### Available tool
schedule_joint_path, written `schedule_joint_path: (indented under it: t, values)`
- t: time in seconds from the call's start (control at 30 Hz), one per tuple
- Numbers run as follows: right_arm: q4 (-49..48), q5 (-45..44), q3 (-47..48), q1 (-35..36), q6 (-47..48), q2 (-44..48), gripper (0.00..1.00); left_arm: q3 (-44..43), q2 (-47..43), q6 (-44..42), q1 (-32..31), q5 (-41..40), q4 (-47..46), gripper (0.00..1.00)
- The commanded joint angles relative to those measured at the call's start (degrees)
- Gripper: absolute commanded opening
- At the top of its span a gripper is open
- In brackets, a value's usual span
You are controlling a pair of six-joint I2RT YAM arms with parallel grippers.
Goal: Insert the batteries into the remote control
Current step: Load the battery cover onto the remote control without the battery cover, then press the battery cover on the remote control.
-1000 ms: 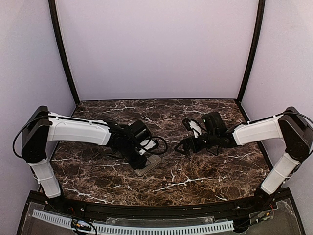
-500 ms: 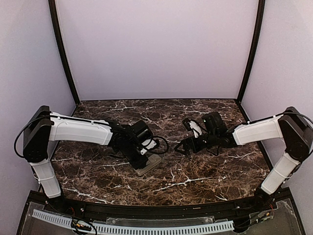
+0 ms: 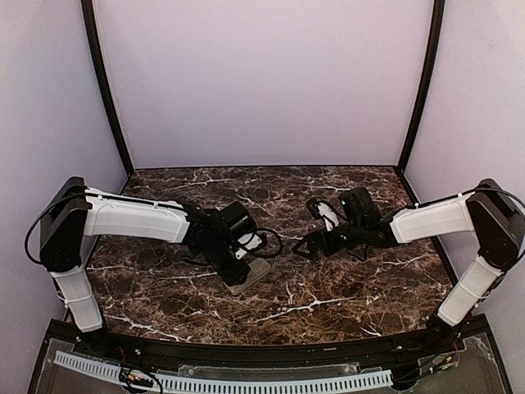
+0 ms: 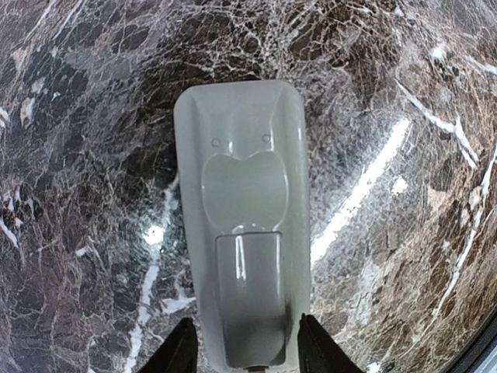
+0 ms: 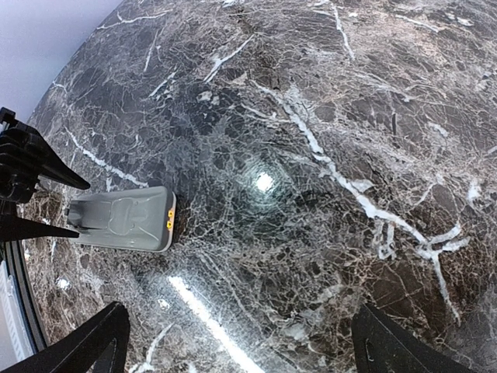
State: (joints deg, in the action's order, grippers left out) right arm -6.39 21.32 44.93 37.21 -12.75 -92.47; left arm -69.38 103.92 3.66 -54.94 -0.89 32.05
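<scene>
Two arms reach in toward the middle of the dark marble surface [image 3: 344, 304], and you have only one of the task's things in view. On your left, the left gripper [image 4: 248, 348] points straight down over the remote control [image 4: 245, 194], which lies flat on the surface, greyish back up, a little left of centre. The jaws straddle its near end, one finger touching or just beside each long edge; you cannot tell whether they press it or merely bracket it. That placement looks meant to square the remote and stop it sliding. Back-up is the side you need, since the darker panel [image 4: 248, 303] at the near end is probably the battery door, and it seems closed. To the right, well apart from the remote, the right gripper [image 5: 239, 311] hangs low over bare marble, jaws spread wide and holding nothing, probably free to work the door or fetch a cell. No batteries show in any view, so you should find them before going further
</scene>
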Motion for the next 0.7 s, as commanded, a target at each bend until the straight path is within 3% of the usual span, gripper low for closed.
schedule_joint_path:
  t: [0.0,0.3,0.67]
  values:
    - [-1.67,1.18,-0.36,-0.53,-0.82,-1.09,0.99,-1.37,-2.44,0.21,-0.2,2.33,1.49,0.48]
    - [-2.0,2.14,-0.28,-0.48,-1.13,-1.35,0.99,0.84,-7.86,1.31,-0.05,3.31,-0.29,0.5]
    - [-2.2,2.87,-0.19,-0.49,-1.44,-1.65,0.99,8.75,-13.77,2.67,2.94,3.49,-3.43,0.29]
